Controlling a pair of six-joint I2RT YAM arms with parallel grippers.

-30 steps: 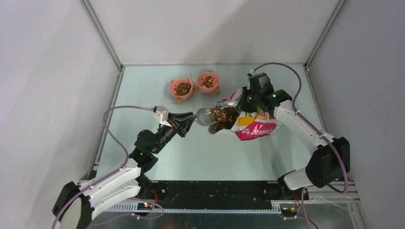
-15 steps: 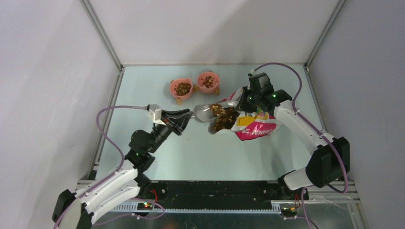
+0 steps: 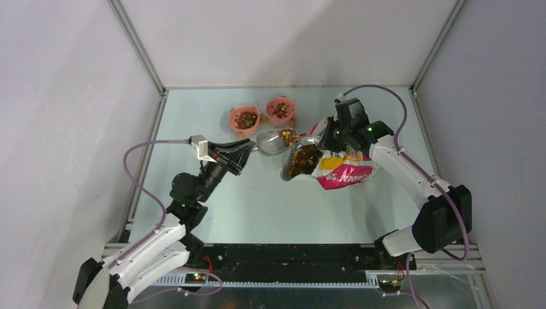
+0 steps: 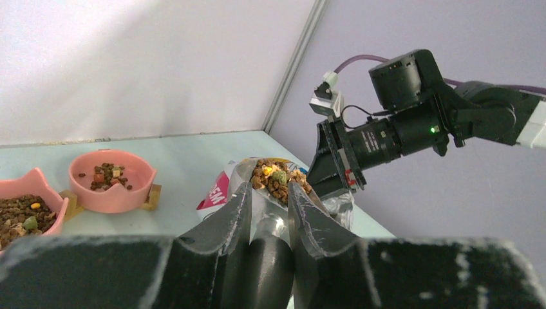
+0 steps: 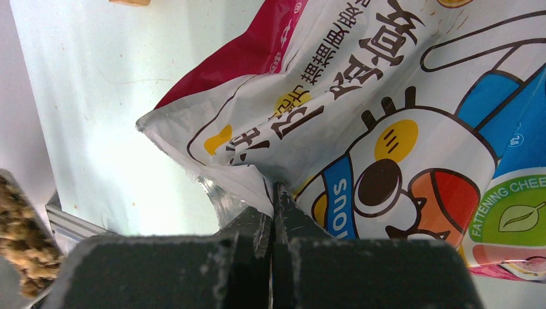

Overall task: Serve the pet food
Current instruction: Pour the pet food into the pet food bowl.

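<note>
**Pet food (image 3: 289,136), one scoopful, lifted over the table (image 3: 257,199) between bag and bowls.**
The left gripper (image 3: 248,149) pinches the handle of a grey metal scoop (image 3: 270,141), which is heaped with kibble and sits just beside the bag's mouth. The right gripper (image 5: 275,193) is pressed together on the top edge of the printed bag (image 3: 344,174), which lies toward the table's right edge. More kibble shows in the bag's mouth. Two pink bowls (image 3: 245,120) near the far edge also hold kibble.
</note>
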